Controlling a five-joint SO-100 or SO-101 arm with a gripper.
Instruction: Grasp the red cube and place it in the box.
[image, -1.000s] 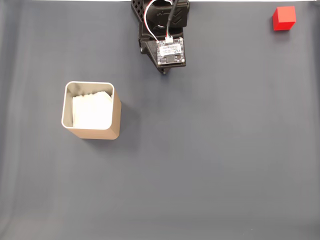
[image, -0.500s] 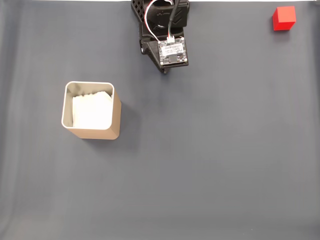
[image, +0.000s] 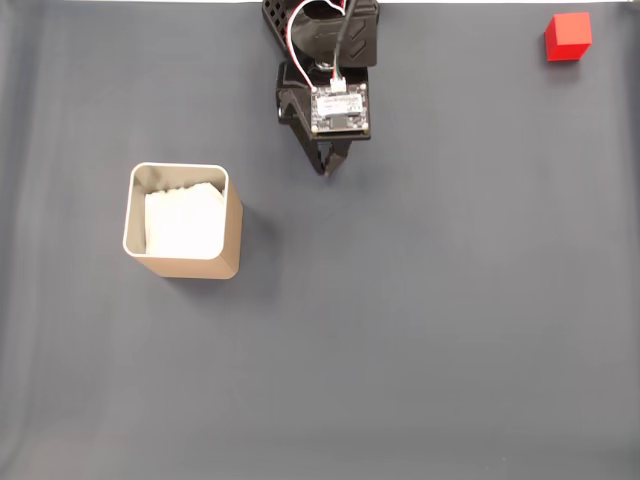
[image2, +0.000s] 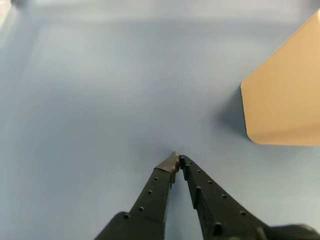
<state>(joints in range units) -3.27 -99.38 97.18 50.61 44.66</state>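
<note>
We are reaching out with our gripper pressed together and empty; the red cube sits well off to its side, so we should be spreading the jaws before descending.

Tabletop: one plain dark slate-grey covering, matte, spanning nearly the whole frame in the fixed view. Faint lengthwise streaks of lighter and darker tone run top to bottom, most evident toward the left side. Narrow pale strip along the very top edge of the frame, where the covering ends. Lighting: soft and even, with a dim shadow on the covering right of centre-left. In the wrist view the same tabletop reads bluish, brighter toward the top of the frame, with a blurred pale patch at the upper left corner.
</note>
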